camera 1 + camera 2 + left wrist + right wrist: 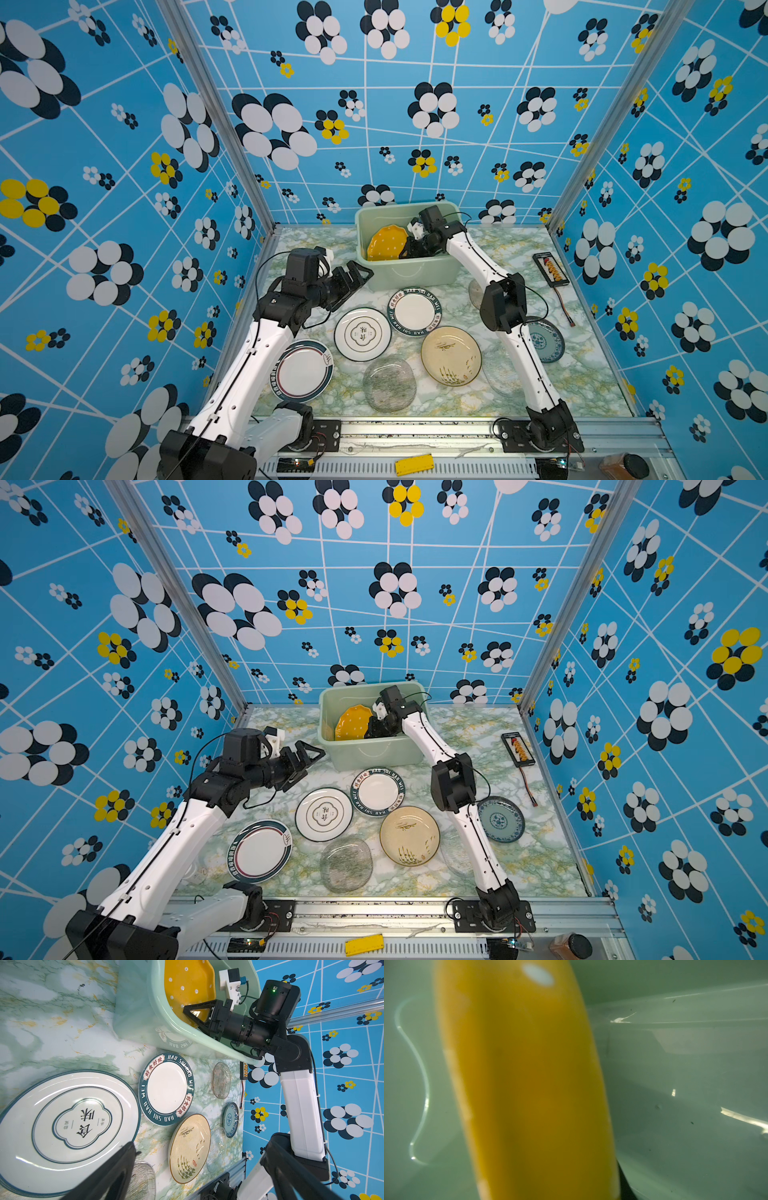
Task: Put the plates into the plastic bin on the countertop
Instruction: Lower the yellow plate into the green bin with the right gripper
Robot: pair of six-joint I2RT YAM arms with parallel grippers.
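The mint-green plastic bin (409,272) (365,754) (135,1012) stands at the back of the marble countertop (316,249). My right gripper (409,249) (376,729) (197,1016) reaches down into it, shut on the edge of a yellow white-dotted plate (384,243) (353,723) (187,987) (525,1084) that stands tilted inside. My left gripper (353,278) (305,760) (201,1142) hangs open and empty just left of the bin. In front lie a white quatrefoil plate (362,334), a lettered dark-rimmed plate (414,311) and a beige grass plate (451,355).
A red-lined white plate (303,370), a clear glass plate (390,384), a blue-patterned plate (546,340) and a smoky glass plate (476,293) also lie on the countertop. A black abacus-like board (550,270) with a cable sits at the right. Blue flowered walls enclose three sides.
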